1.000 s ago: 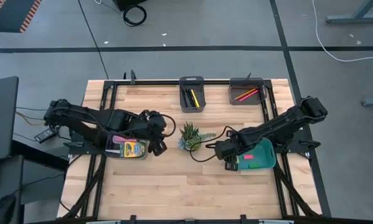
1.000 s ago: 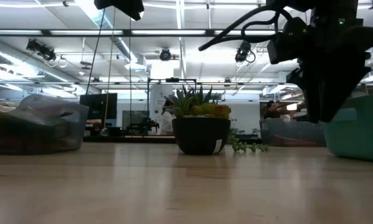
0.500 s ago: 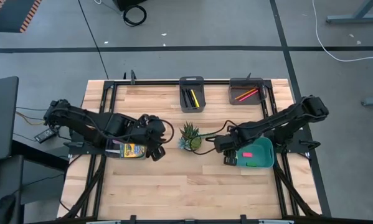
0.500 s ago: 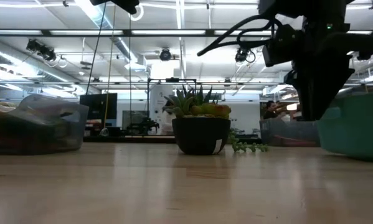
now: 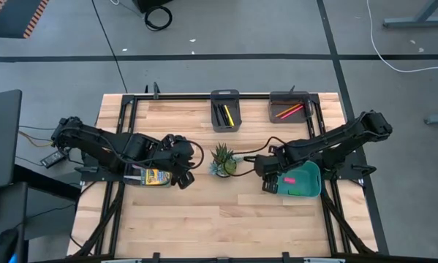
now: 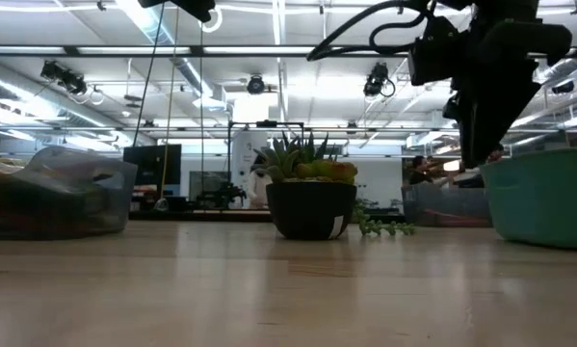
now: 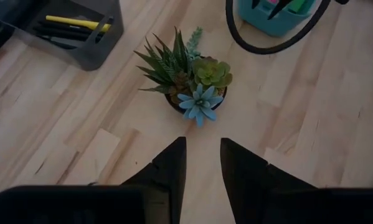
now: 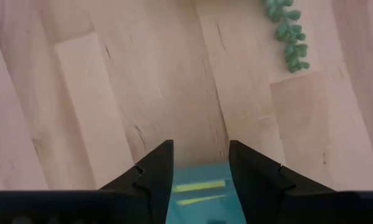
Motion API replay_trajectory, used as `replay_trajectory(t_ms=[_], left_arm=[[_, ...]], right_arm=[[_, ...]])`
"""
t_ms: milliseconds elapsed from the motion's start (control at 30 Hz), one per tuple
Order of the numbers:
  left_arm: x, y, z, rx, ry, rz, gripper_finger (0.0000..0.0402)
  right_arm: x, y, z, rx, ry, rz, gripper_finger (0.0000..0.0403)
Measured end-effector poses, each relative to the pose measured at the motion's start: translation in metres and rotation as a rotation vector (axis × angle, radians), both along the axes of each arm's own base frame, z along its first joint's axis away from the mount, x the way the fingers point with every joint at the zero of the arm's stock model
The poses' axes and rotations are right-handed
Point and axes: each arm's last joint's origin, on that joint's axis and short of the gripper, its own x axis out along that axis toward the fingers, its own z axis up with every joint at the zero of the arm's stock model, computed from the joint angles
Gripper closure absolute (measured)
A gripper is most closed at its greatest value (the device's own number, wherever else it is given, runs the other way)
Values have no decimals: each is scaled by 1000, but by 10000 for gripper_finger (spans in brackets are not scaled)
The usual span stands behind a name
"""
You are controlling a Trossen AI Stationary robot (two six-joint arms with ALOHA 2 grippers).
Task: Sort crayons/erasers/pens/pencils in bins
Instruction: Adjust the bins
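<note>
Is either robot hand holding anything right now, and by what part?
Nothing is held. The left hand and the right hand both show an empty gap between their fingers.

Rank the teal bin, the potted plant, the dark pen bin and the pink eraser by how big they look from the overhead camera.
Largest to smallest in the high view:
1. teal bin
2. dark pen bin
3. potted plant, though its spread leaves come close to the pen bin, so those two are hard to separate
4. pink eraser, inside the teal bin
</note>
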Motion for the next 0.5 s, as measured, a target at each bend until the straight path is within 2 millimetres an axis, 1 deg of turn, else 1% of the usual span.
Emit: replay_trajectory(t_ms=[167, 267, 367, 500], left_arm=[[0, 0, 0, -7, -3, 10, 296], [0, 0, 0, -23, -7, 30, 297], [0, 0, 0, -41, -13, 53, 296], [1, 3, 0, -73, -29, 105, 297]], right_arm=[[3, 3, 1, 12, -34, -9, 242], [3, 2, 6, 28, -69, -35, 242], [4, 2, 19, 47, -119, -59, 242], [3, 1, 46, 41, -236, -104, 242]])
